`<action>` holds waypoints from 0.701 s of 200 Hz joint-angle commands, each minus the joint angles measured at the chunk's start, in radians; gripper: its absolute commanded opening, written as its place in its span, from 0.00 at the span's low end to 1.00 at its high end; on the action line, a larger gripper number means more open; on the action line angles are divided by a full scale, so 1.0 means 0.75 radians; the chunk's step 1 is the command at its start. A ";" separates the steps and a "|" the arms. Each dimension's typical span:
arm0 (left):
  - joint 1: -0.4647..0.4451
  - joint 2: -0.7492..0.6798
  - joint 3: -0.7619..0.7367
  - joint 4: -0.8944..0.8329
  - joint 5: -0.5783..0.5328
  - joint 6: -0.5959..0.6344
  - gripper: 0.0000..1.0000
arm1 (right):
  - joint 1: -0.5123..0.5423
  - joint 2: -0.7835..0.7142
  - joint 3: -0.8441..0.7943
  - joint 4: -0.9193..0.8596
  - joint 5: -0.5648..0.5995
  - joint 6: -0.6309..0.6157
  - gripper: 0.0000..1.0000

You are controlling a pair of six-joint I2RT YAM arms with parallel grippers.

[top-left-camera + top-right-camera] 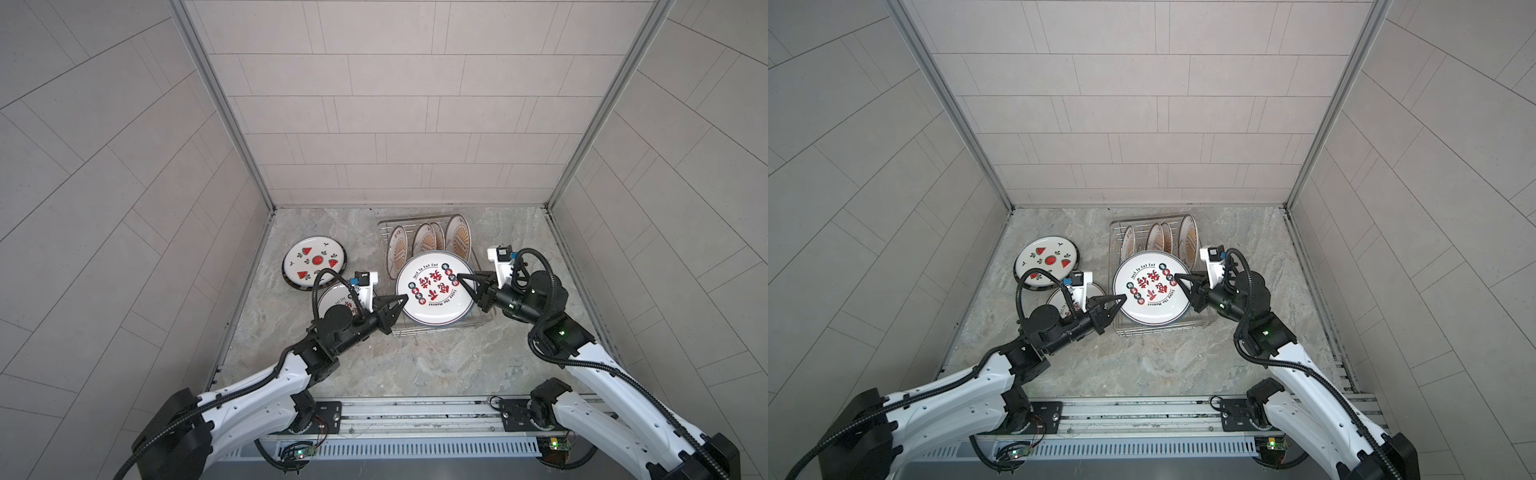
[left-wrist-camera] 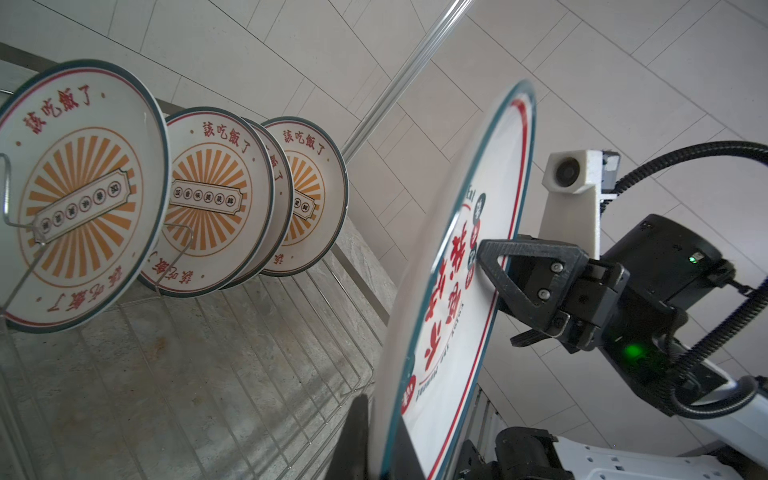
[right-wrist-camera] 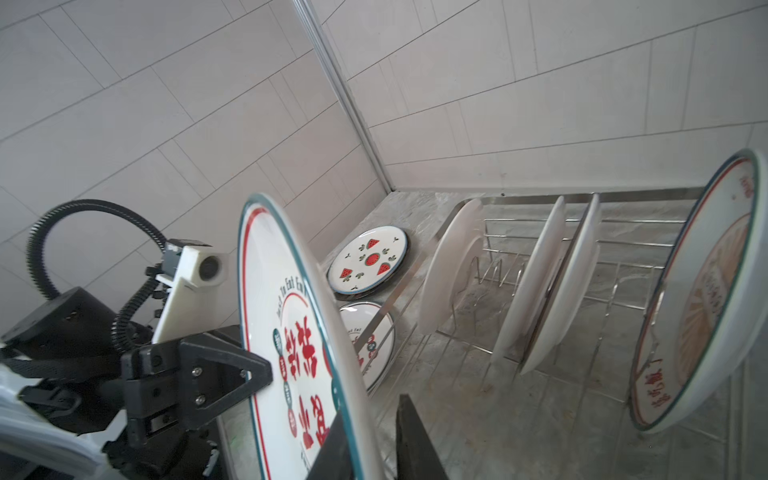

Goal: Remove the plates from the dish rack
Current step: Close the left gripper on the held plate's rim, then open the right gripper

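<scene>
We see the left gripper (image 1: 405,296) clamped on the red-character plate (image 1: 434,305) at nine o'clock. Right gripper (image 1: 459,277) straddles three o'clock, jaws slightly apart.

Both top views look down from high over the front rail (image 1: 415,409) toward the back wall (image 1: 395,124), far enough off to take in the whole table (image 1: 374,365), the rack (image 1: 436,330), the left arm (image 1: 257,386) and the right arm (image 1: 602,365). The left wrist camera (image 3: 208,266) sits close in, looking across the rack at the right arm. The right wrist camera (image 2: 565,174) faces the opposite way, at the left arm. Both wrist views share the plate (image 2: 490,199) between them, nearly edge-on, and see the racked plates (image 3: 536,282) from opposite faces.
</scene>
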 commanded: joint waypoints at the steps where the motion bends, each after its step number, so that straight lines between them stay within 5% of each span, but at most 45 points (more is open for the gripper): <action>1: -0.007 -0.026 0.015 0.045 -0.056 0.020 0.00 | 0.002 0.000 0.041 0.009 0.027 0.006 0.28; 41: -0.006 -0.059 -0.008 0.054 -0.100 -0.004 0.00 | 0.001 -0.005 0.041 0.003 0.038 0.002 0.35; 55: -0.006 -0.077 -0.015 0.047 -0.114 -0.010 0.00 | 0.003 -0.007 0.041 -0.002 0.052 0.001 0.47; 81: -0.006 -0.099 -0.007 -0.010 -0.161 -0.017 0.00 | 0.001 -0.016 0.040 -0.016 0.078 0.029 0.87; 95: -0.006 -0.111 -0.003 -0.045 -0.188 -0.016 0.00 | 0.000 -0.028 0.075 -0.066 0.138 0.034 0.96; 140: 0.000 -0.166 0.009 -0.168 -0.339 -0.068 0.00 | 0.000 -0.121 0.056 -0.094 0.324 0.015 0.99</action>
